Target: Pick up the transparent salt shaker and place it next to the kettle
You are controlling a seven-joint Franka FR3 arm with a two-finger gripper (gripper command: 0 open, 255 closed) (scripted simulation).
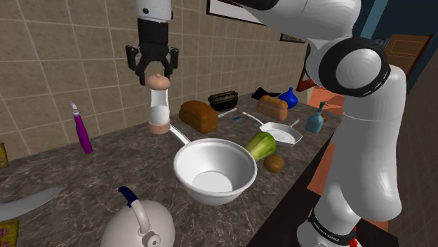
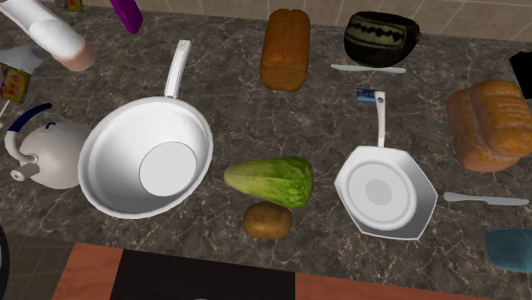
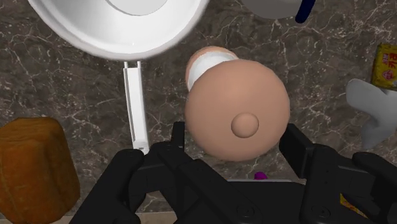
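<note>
The salt shaker (image 1: 159, 105) has a pale body with a pinkish cap and base. It stands upright near the tiled wall, by the handle of the big white pan (image 1: 184, 175). My gripper (image 1: 153, 69) comes down from above and is shut on its cap. In the wrist view the fingers (image 3: 178, 137) clasp the round cap (image 3: 235, 108). I cannot tell whether its base (image 2: 79, 54) touches the counter. The white kettle (image 1: 137, 224) with a dark blue handle sits at the counter's front, on the shoulder view's left of the pan; it also shows as the kettle (image 2: 51, 153).
A purple bottle (image 1: 83, 128) stands by the wall. Two bread loaves (image 1: 198, 116) (image 1: 272, 107), a dark bowl (image 1: 223, 99), a small white pan (image 1: 284, 133), a green vegetable (image 1: 260, 145) and a potato (image 1: 274, 163) crowd the shoulder view's right.
</note>
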